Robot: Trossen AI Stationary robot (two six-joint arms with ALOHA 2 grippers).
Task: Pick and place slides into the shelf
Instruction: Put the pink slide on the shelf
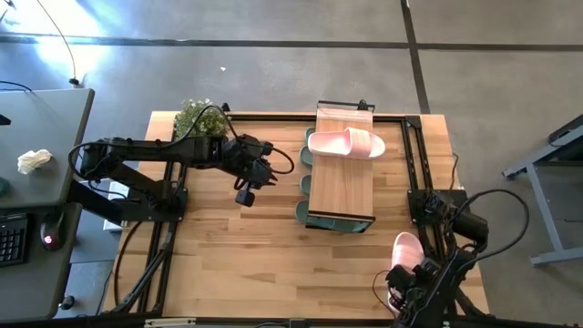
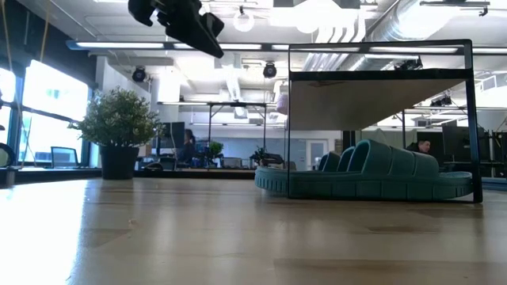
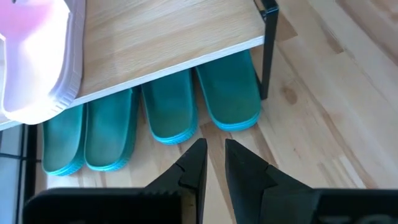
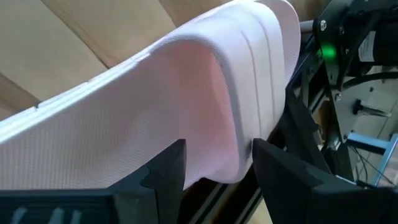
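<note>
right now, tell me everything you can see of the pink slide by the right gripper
The pale pink slide is rubbery-looking, with a wide ridged strap arching over a finely textured footbed. It sits at the table's front right corner, beside the arm frame. The right gripper has its dark fingers spread either side of the strap's edge; whether it is lifted is unclear.

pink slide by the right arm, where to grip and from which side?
Grip the ridged strap of the pink slide, probably from above with one finger under the arch: it stands proud of the flat sole. The right gripper already sits at the strap edge, jaws open either side of it.
</note>
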